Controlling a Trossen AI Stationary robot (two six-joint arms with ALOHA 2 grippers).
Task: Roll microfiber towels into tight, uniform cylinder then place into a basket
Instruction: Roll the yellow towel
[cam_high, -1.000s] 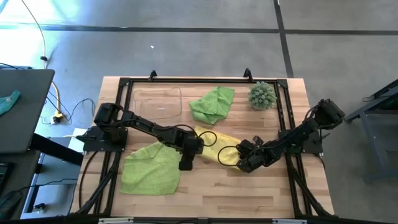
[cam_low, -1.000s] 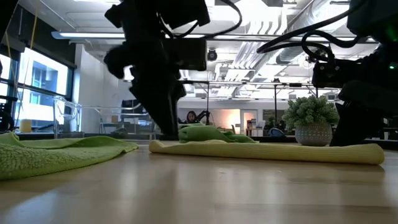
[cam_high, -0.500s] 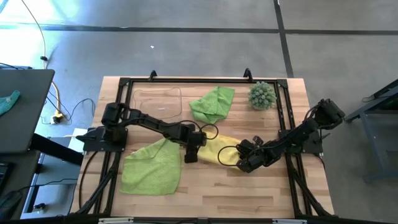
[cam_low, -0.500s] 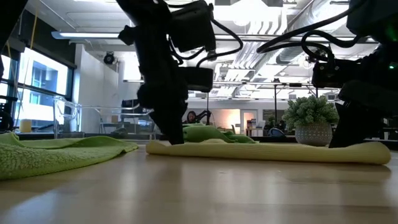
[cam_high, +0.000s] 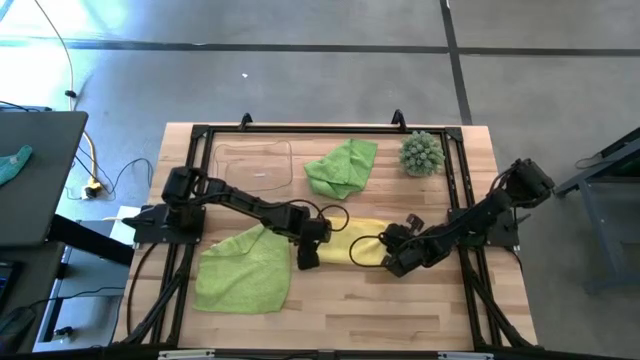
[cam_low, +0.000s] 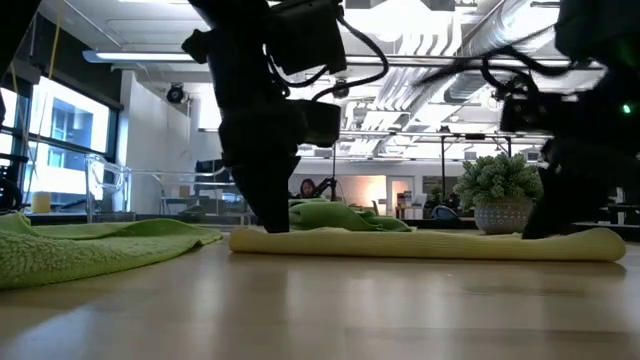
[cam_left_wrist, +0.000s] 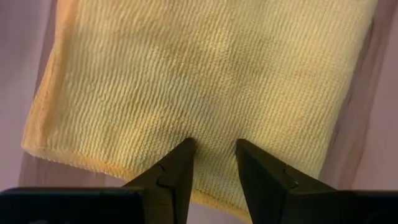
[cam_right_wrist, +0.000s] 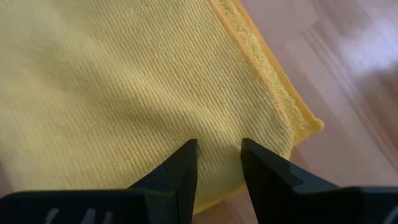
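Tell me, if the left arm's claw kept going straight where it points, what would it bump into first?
The yellow towel: the left gripper points down at it, fingertips apparently already on the cloth, with the table under it.

A yellow towel (cam_high: 350, 243) with a fine ribbed weave lies on pale, striped wood planks of the table (cam_high: 400, 310). Two lime green towels — one spread (cam_high: 243, 272), one crumpled (cam_high: 342, 167). Spiky green ball plant (cam_high: 421, 153) in a grey patterned pot — black arms and fingers (cam_left_wrist: 177, 171).
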